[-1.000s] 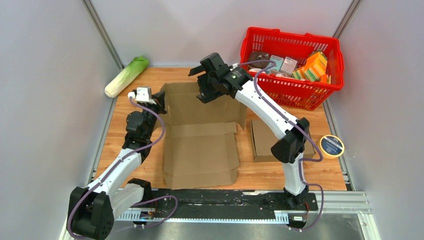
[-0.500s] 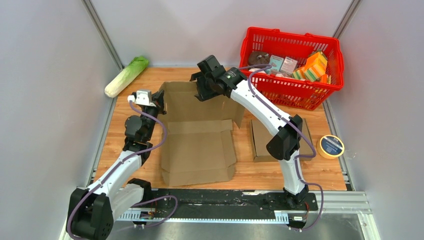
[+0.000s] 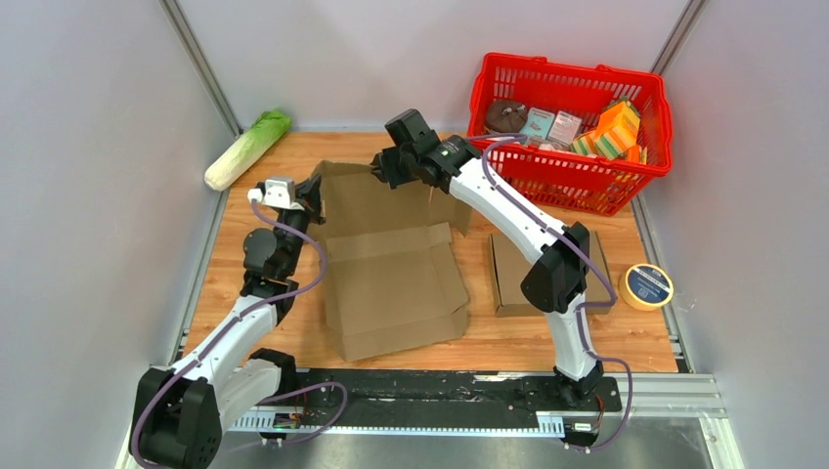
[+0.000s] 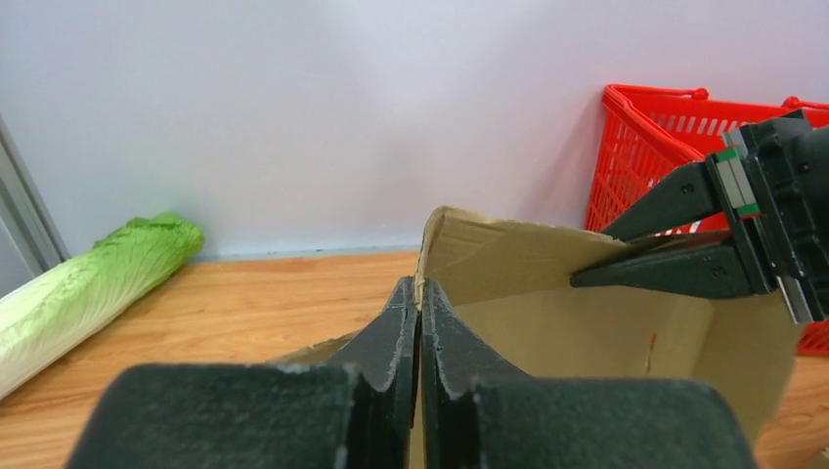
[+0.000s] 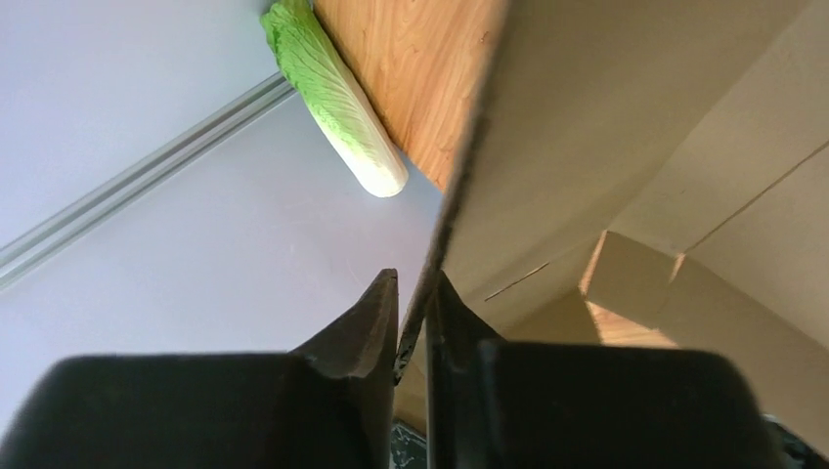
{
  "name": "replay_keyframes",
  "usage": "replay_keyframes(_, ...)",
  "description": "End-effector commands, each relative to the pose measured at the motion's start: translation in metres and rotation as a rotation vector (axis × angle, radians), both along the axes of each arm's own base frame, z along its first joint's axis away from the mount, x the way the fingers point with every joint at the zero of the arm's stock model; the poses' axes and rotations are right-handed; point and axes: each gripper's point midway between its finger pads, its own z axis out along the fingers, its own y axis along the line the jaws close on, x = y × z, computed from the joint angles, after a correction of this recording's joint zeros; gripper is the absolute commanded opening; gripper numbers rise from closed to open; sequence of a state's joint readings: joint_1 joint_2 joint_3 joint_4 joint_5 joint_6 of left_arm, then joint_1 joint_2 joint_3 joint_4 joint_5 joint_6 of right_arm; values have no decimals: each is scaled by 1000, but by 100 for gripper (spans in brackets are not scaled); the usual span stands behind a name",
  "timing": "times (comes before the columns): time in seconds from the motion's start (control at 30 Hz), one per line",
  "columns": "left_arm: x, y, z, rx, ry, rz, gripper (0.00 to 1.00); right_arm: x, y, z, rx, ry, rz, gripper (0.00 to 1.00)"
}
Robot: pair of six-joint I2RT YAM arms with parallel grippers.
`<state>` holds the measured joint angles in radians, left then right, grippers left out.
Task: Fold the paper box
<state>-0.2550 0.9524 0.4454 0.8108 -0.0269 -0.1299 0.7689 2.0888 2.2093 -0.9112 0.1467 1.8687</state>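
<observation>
One brown corrugated cardboard box (image 3: 391,283) lies opened out mid-table on the wooden table (image 3: 626,344), its long axis running near to far and slightly skewed; to its right, past a narrow strip of bare wood, lie one flat cardboard piece (image 3: 516,276) and one yellow tape roll (image 3: 648,285). At the box's raised far wall the left gripper (image 4: 418,293) is pressed together on the left corner flap; the right gripper (image 5: 415,303) pinches the top edge; beyond sit one green napa cabbage (image 3: 246,149) far left and one red plastic basket (image 3: 577,186) far right.

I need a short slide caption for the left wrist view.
Left tool pinching the paper box flap, right tool on its far wall.
</observation>
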Motion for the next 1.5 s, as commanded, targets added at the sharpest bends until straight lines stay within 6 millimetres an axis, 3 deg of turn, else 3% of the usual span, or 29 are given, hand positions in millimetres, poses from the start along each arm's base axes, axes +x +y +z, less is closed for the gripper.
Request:
replay_keyframes(0.0,-16,-5,28,-90,-93,-52,15,12,4,20,84,-63,-38,7)
replay_keyframes(0.03,-18,-4,28,-143,-78,-59,21,12,4,11,79,-52,-38,0)
replay_keyframes(0.1,-28,-1,23,-197,-49,-63,31,13,5,15,100,-71,-36,0)
replay_keyframes(0.17,-36,-3,19,-239,-7,-88,34,12,2,6,91,-59,-35,0)
replay_keyframes(0.23,-49,1,5,-255,116,-79,42,13,2,14,133,-91,-44,0)
replay_keyframes(0.27,-54,2,-2,-252,169,-72,43,10,1,1,131,-72,-43,0)
replay_keyframes(0.3,-66,6,-16,-238,272,-54,43,12,2,9,163,-90,-43,0)
replay_keyframes(0.43,-101,28,-59,-319,469,53,45,17,0,5,175,-71,-35,0)
replay_keyframes(0.5,-113,23,-82,-371,520,27,30,19,0,5,199,-63,-41,0)
replay_keyframes(0.6,-114,-8,-101,-471,538,-141,5,21,1,5,226,-45,-47,0)
replay_keyframes(0.63,-113,-14,-105,-539,563,-163,2,21,0,4,228,-40,-51,0)
replay_keyframes(0.67,-109,-19,-97,-562,529,-204,0,21,-1,5,233,-40,-53,0)
replay_keyframes(0.7,-107,-28,-111,-563,571,-237,0,22,-1,6,240,-37,-57,0)
replay_keyframes(0.87,-93,-39,-116,-579,628,-265,0,25,-5,13,255,-48,-80,0)
replay_keyframes(1.1,-69,-51,-162,-591,902,-187,0,29,-3,19,267,-58,-92,0)
replay_keyframes(1.23,-76,-46,-184,-632,928,-151,0,35,-8,22,264,-76,-114,0)
replay_keyframes(1.43,-89,-42,-198,-584,946,-148,0,42,-2,10,274,-49,-117,0)
replay_keyframes(1.47,-96,-39,-209,-575,995,-119,0,41,-1,7,280,-42,-116,0)
